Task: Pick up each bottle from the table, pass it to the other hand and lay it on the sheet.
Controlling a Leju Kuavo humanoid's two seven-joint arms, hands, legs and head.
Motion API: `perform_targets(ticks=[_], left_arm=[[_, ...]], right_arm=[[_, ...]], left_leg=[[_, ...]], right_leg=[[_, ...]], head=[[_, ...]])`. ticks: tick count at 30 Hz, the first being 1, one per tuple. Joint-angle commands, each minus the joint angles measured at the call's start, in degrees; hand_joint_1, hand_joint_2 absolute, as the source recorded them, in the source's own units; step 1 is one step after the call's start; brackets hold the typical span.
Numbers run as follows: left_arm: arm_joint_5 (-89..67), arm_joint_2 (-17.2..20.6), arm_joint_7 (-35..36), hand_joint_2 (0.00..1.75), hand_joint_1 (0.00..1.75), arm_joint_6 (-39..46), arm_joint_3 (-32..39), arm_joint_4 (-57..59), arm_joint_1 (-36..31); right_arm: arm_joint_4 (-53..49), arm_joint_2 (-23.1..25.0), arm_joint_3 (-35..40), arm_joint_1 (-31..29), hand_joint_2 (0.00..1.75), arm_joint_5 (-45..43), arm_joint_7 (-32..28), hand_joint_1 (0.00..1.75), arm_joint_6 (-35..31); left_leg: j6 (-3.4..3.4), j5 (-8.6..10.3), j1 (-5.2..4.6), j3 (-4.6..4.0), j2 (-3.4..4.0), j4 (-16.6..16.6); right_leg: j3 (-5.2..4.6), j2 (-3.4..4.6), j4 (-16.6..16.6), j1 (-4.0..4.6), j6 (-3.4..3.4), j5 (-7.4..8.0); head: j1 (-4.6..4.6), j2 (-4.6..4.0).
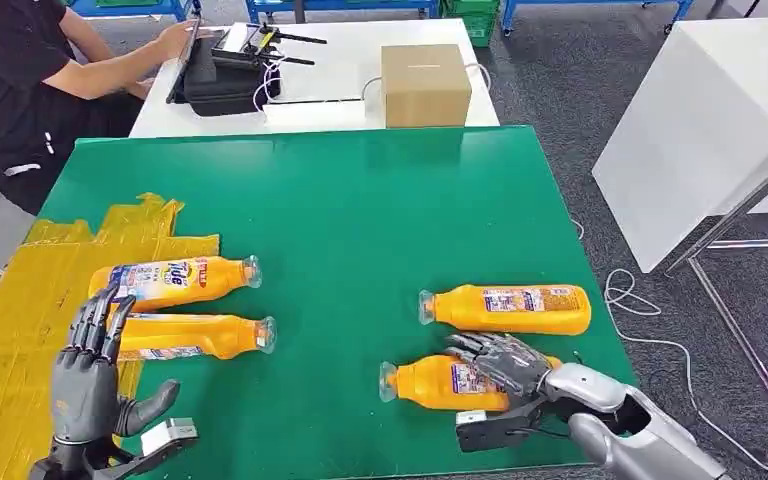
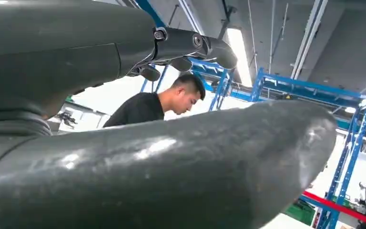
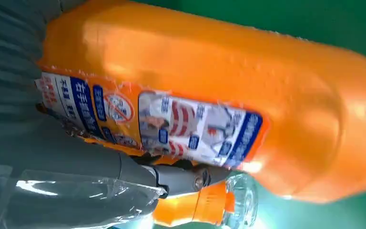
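Observation:
Four orange bottles lie on the green table (image 1: 360, 210). Two of them (image 1: 175, 280) (image 1: 195, 337) rest at the left, partly over the yellow sheet (image 1: 20, 330). A third bottle (image 1: 508, 308) lies at the right. In front of it is the fourth bottle (image 1: 440, 383) (image 3: 219, 95), and my right hand (image 1: 505, 362) (image 3: 76, 157) is open over the labelled middle while it lies on the table. The third bottle's clear cap (image 3: 238, 202) shows past my fingers. My left hand (image 1: 88, 375) (image 2: 171, 167) is raised over the sheet, fingers spread upward, holding nothing.
Behind the green table stands a white table (image 1: 330, 90) with a cardboard box (image 1: 425, 85) and a black case (image 1: 222, 70). A person (image 1: 30, 70) sits at the back left. Another white table (image 1: 700, 130) and floor cables (image 1: 625, 290) are on the right.

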Motion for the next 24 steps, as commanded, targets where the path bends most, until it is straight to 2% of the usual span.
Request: perform_targets(ticks=[1, 5, 6, 11, 12, 15, 17, 19, 20, 22, 24], left_arm=[[0.10, 0.01, 0.53, 0.00, 0.00, -0.13, -1.88, 2.90, -1.93], [0.08, 0.20, 0.75, 0.00, 0.00, -0.13, -2.28, 3.63, -2.61], [0.19, 0.20, 0.59, 0.00, 0.00, -0.13, -2.26, 3.82, -2.78], [2.81, 0.30, 0.53, 0.00, 0.00, -0.48, -3.00, 4.64, -3.76], [8.23, 0.11, 0.17, 0.00, 0.00, -4.05, -3.57, 4.39, -4.17], [28.79, -4.27, -2.02, 0.00, 0.00, -21.84, -1.22, 2.32, -6.45], [37.68, -7.15, -2.42, 0.00, 0.00, -31.32, 1.10, -0.44, -5.80], [43.23, -8.56, -2.37, 0.00, 0.00, -38.13, 2.85, -3.21, -3.64], [44.64, -9.01, -1.92, 1.75, 0.00, -40.07, 3.86, -3.94, -2.40], [47.20, -9.72, -2.46, 1.75, 0.00, -44.50, 5.35, -5.13, -0.57], [49.98, -9.93, -1.39, 1.75, 0.00, -48.93, 5.60, -5.40, 0.23]], right_arm=[[8.20, 1.32, 7.38, -5.13, 1.75, 0.23, 0.89, 0.00, 1.04], [8.06, 0.26, 9.22, -6.38, 1.75, -0.10, 0.98, 0.02, 2.49], [6.73, -1.06, 9.80, -6.92, 1.75, -0.97, 0.70, 1.73, 3.23], [5.01, -2.64, 10.05, -7.54, 1.75, -3.41, 1.17, 1.75, 3.84], [5.16, -2.16, 9.03, -6.28, 1.75, -4.05, 1.32, 1.75, 2.91], [3.03, 0.83, 2.20, 3.13, 1.75, -4.45, 0.42, 1.75, -3.98], [0.70, 3.34, -1.63, 8.04, 1.75, -3.84, -0.16, 1.75, -6.78], [-2.74, 4.83, -5.57, 11.37, 1.75, -4.24, -1.41, 1.75, -8.10], [-4.76, 5.16, -7.98, 13.58, 1.75, -4.84, -2.51, 1.75, -8.92], [-8.33, 8.24, -13.11, 16.84, 1.75, -6.84, -5.61, 1.75, -10.16], [-9.97, 12.43, -16.88, 17.02, 1.75, -9.83, -8.24, 1.75, -10.69]], left_leg=[[-0.01, 0.02, 0.01, 0.15, -0.01, -0.10], [-0.01, 0.02, 0.04, 0.24, -0.04, -0.11], [-0.01, 0.01, 0.01, 0.30, -0.04, -0.10], [0.01, 0.02, -0.03, 0.33, -0.07, -0.04], [0.00, 0.04, 0.01, 0.31, -0.13, -0.05], [-0.01, 0.03, 0.06, 0.34, -0.29, -0.06], [-0.01, 0.03, 0.13, 0.42, -0.46, -0.11], [-0.01, -0.04, 0.11, 0.51, -0.24, -0.04], [-0.02, -0.06, 0.12, 0.50, -0.24, -0.08], [-0.03, -0.13, 0.13, 0.47, -0.06, -0.10], [-0.05, -0.14, 0.11, 0.45, 0.04, -0.07]], right_leg=[[0.17, -0.02, -0.12, 0.00, 0.05, 0.03], [0.29, -0.07, -0.19, 0.01, 0.04, 0.06], [0.34, -0.06, -0.16, -0.03, 0.03, 0.04], [0.35, -0.11, -0.10, -0.07, 0.03, 0.03], [0.36, -0.16, -0.15, -0.03, 0.03, 0.05], [0.48, -0.32, -0.20, 0.03, 0.03, 0.01], [0.62, -0.48, -0.31, 0.12, 0.04, -0.02], [0.58, -0.22, -0.19, 0.15, 0.02, -0.02], [0.62, -0.23, -0.22, 0.16, 0.04, -0.04], [0.57, -0.05, -0.21, 0.15, 0.04, -0.04], [0.51, 0.01, -0.13, 0.12, 0.01, -0.03]], head=[[0.00, 0.00], [-0.02, 0.00], [0.00, 0.00], [0.00, 0.00], [-0.02, 0.00], [-0.02, 0.00], [0.00, 0.00], [0.00, 0.00], [-0.02, 0.00], [-0.02, 0.00], [0.02, 0.00]])
